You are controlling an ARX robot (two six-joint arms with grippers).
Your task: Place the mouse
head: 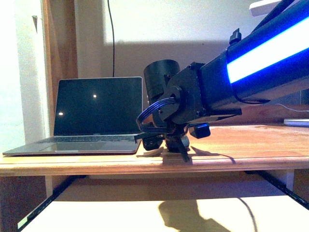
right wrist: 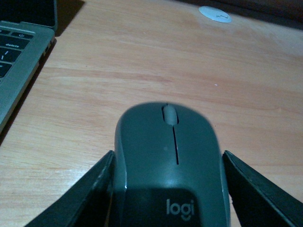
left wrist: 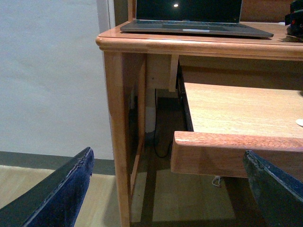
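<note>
Starting at the left, the left tool (left wrist: 166, 153) hangs low beside the desk, its dark fingers (left wrist: 57, 194) spread wide with nothing between them. Only its own camera shows this, and it also shows the pull-out shelf (left wrist: 236, 151) of reddish wood under the worktop (left wrist: 189, 45), rounded at the edge and glossy.

Moving right, we come to the laptop (head: 91, 113). It is grey metal, open, with a dark screen catching two small light spots, and it sits on the left part of the worktop. From the right wrist we can read "delete" on one of its keys (right wrist: 10, 46).

Just beside the laptop's right edge, the right tool (head: 168, 145) is down at the wood. The front view shows mostly the arm's black housing and a blue ribbon cable, and the mouse is partly hidden there.

The right wrist camera shows more of the mouse (right wrist: 170, 165). It is matte dark grey and rounded, with a pale scroll wheel (right wrist: 168, 114), a thin centre seam, and "logi" printed in light letters at the near end. It lies low over the pale grained wood, though we cannot tell whether it rests there. The tool's two black pads sit tight against its sides, so it looks gripped.

Further right, well apart, a small white disc (right wrist: 215, 13) lies flat on the wood.
</note>
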